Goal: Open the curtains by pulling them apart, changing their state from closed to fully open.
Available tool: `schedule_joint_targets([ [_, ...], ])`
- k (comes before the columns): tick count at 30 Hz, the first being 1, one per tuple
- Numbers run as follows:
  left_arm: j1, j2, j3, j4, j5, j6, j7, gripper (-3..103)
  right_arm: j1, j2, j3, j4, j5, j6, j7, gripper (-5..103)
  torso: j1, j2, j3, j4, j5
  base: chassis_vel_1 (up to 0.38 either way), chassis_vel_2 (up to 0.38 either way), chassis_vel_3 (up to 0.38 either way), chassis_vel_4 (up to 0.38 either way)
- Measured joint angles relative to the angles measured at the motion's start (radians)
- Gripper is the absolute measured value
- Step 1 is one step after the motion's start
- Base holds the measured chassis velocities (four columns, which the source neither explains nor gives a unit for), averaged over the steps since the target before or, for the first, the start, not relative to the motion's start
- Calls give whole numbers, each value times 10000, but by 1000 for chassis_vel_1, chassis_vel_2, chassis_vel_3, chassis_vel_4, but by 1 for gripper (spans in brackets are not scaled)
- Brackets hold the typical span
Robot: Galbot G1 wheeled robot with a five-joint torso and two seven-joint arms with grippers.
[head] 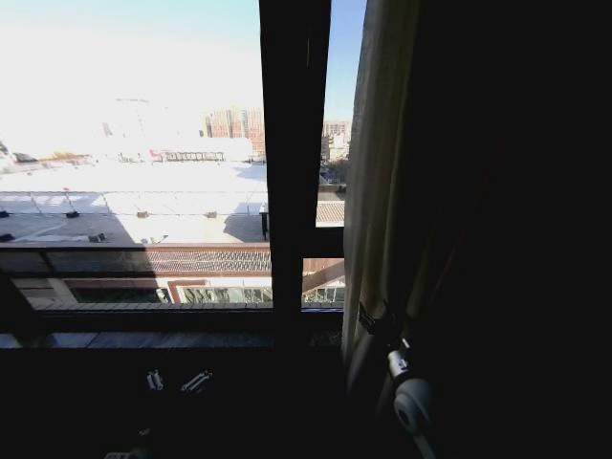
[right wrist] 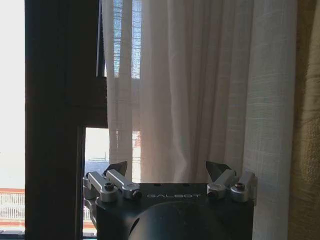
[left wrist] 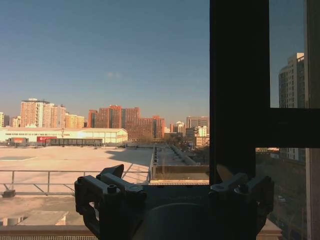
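A sheer white pleated curtain point(right wrist: 200, 90) hangs gathered just right of the dark window frame bar point(right wrist: 62, 100). In the head view this curtain point(head: 378, 143) stands bunched right of the centre bar point(head: 295, 163). My right gripper point(right wrist: 166, 169) is open and faces the curtain's folds, with nothing between its fingers. It sits low at the curtain's inner edge point(head: 371, 320). My left gripper point(left wrist: 170, 176) is open and points at bare window glass, low below the sill point(head: 175, 381).
A heavier yellowish drape point(right wrist: 307, 125) hangs beside the sheer panel. The window sill point(head: 143, 337) runs across below the glass. Rooftops and buildings point(left wrist: 125, 122) lie outside. The room's right side is dark.
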Motion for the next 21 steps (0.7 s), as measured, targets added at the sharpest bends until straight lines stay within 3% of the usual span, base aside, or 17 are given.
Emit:
schedule_joint_targets([
  [2, -115, 31, -14, -121, -55, 271, -131, 100, -31, 82, 2, -28, -198, 161, 32, 96, 0, -1, 0, 3, 1, 0, 0, 0, 0],
  [9, -267, 111, -6, -465, -148, 1094, -409, 100, -38, 159, -1, -48, -616, 209, -161, 100, 0, -1, 1, 1, 3, 22, 20, -26, -25],
  [21, -91, 181, -140, -654, -130, 1205, -551, 100, -412, 292, -57, 383, -856, 196, -455, 100, 0, -1, 1, 3, -2, 191, 185, -190, -184],
])
